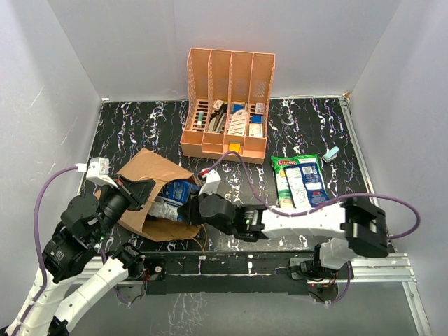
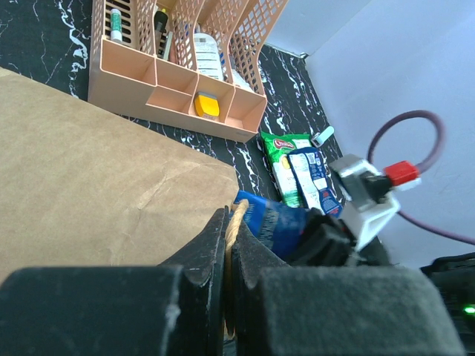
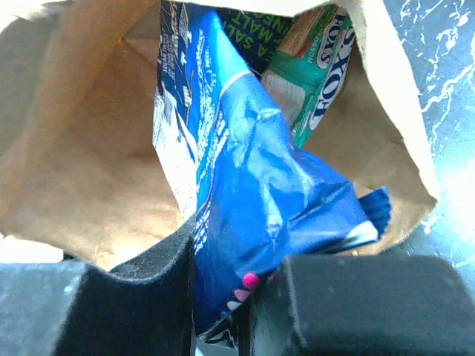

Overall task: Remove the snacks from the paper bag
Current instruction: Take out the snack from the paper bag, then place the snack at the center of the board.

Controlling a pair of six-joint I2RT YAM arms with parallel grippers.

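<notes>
Our right gripper point(image 3: 223, 263) is clenched on a blue snack packet point(image 3: 245, 185) at the mouth of the brown paper bag point(image 3: 89, 148). Most of this packet is beyond the fingers, in the bag opening. A teal packet point(image 3: 319, 74) lies deeper in the bag, just beside the blue one. Our left gripper point(image 2: 228, 222) is closed on the thin cord handle point(image 2: 236, 211) of the bag, which lies on its side on the black marbled table point(image 1: 140, 126). We see also a green packet point(image 1: 283, 164) and a blue-and-white packet point(image 1: 311, 183) flat on the table, well apart from the bag, near the orange organiser point(image 1: 227, 133).
</notes>
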